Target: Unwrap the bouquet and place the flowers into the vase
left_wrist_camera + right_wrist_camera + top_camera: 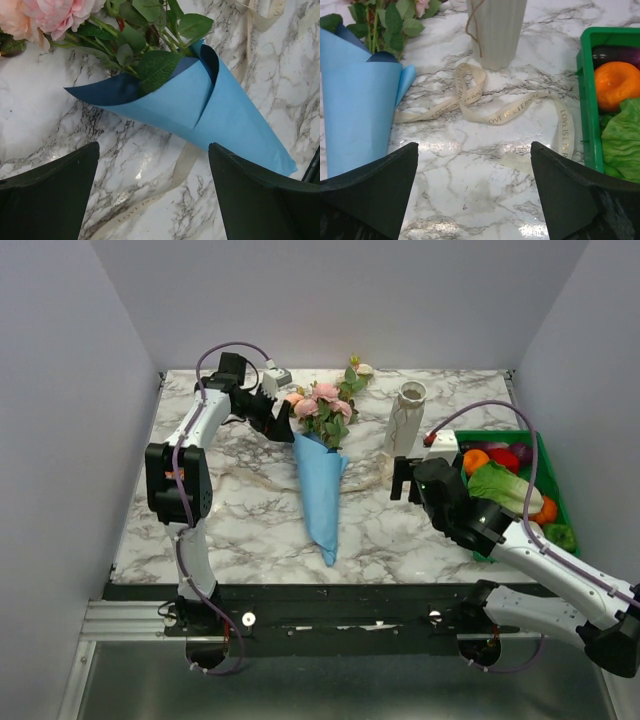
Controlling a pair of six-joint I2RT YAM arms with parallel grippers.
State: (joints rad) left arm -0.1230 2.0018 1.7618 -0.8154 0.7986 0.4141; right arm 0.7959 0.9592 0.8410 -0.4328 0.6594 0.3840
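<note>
Both sets of fingers stand wide apart, holding nothing: my left fingers [55,190] hover just beside the blooms of the bouquet [322,480], my right fingers [370,185] near its right side, in front of the vase [405,420]. I see the bouquet lying flat on the counter [240,510], its blue paper cone wrapped around the stems and the beige ribbon [510,112] loose beside it.

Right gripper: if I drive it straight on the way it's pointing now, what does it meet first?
Probably the loose ribbon lying on the table, right ahead of the open right gripper. The vase stands beyond it on the same line. Depth is unclear from the wrist view.
</note>
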